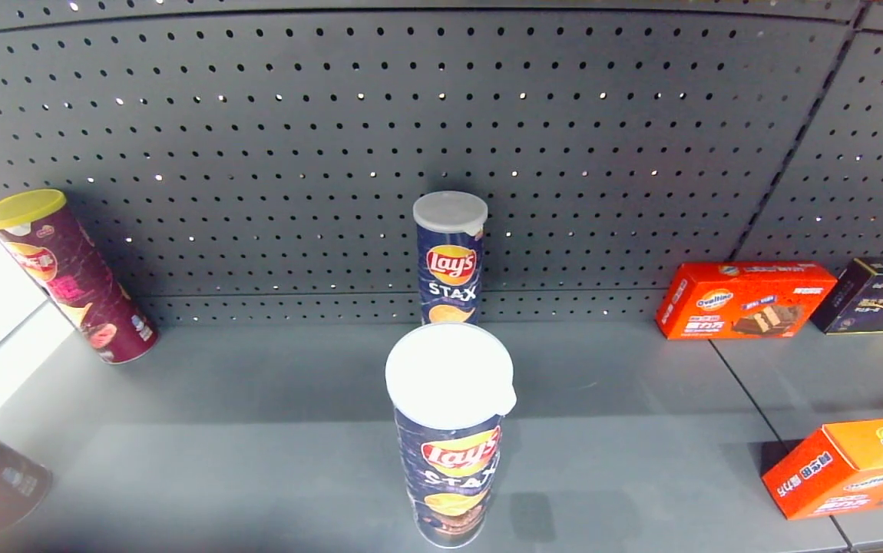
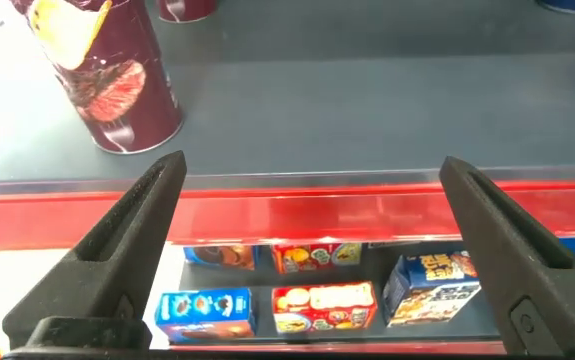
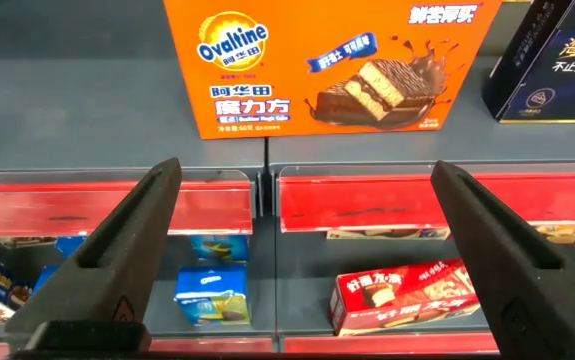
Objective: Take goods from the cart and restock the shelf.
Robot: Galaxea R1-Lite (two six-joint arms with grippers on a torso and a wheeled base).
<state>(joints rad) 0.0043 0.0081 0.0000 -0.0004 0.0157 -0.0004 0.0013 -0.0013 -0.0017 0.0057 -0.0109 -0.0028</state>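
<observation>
Left gripper (image 2: 314,165): is being held wide and empty, left of the front blue can (image 1: 451,445), facing a maroon can (image 2: 107,70).
Right gripper (image 3: 307,168): is being held wide and empty, right of that can, facing an orange box (image 3: 327,65).
Front blue can: is standing upright on the shelf (image 1: 257,415), long axis vertical; judged roughly midway between both arms.
Rear blue can (image 1: 449,261): is standing directly behind it.

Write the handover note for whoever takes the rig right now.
Left gripper: open, empty, at the front edge of the shelf, near a maroon can.
Right gripper: open, empty, facing an orange box.
Done: front blue can and back blue can stand upright mid-shelf, one behind the other.
Left: probably fetch more goods from the cart.
</observation>
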